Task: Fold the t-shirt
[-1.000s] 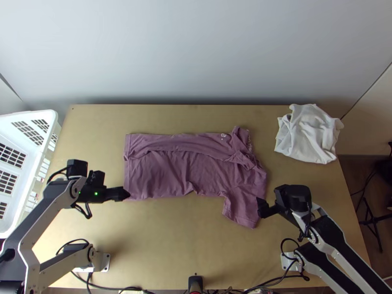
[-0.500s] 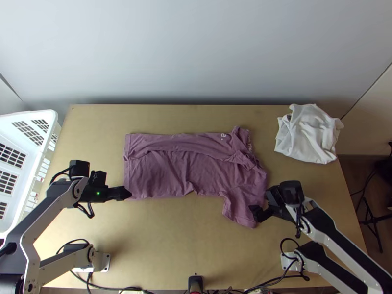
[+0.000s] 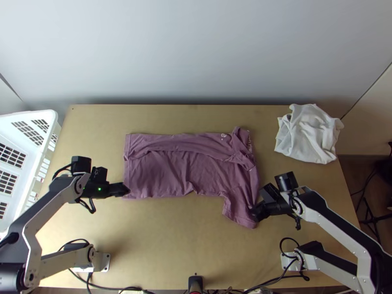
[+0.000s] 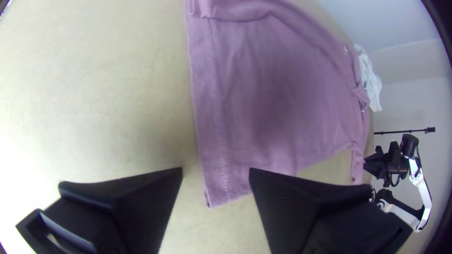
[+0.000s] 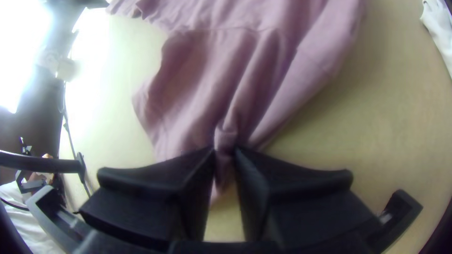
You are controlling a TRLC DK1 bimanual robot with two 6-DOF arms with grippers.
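A white basket [image 3: 29, 159] with slotted panels sits at the left end of the light wooden bench [image 3: 171, 245]. A white cloth [image 3: 308, 134] lies bunched near the far right corner. Beyond rises a pale wall [image 3: 196, 49]; a black stand [image 3: 371, 220] is on the right.

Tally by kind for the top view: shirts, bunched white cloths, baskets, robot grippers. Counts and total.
T-shirt, mauve: 1
White cloth heap (can't tell if it is more than one piece): 1
White plastic basket: 1
Grippers, left gripper and right gripper: 2
Total: 5
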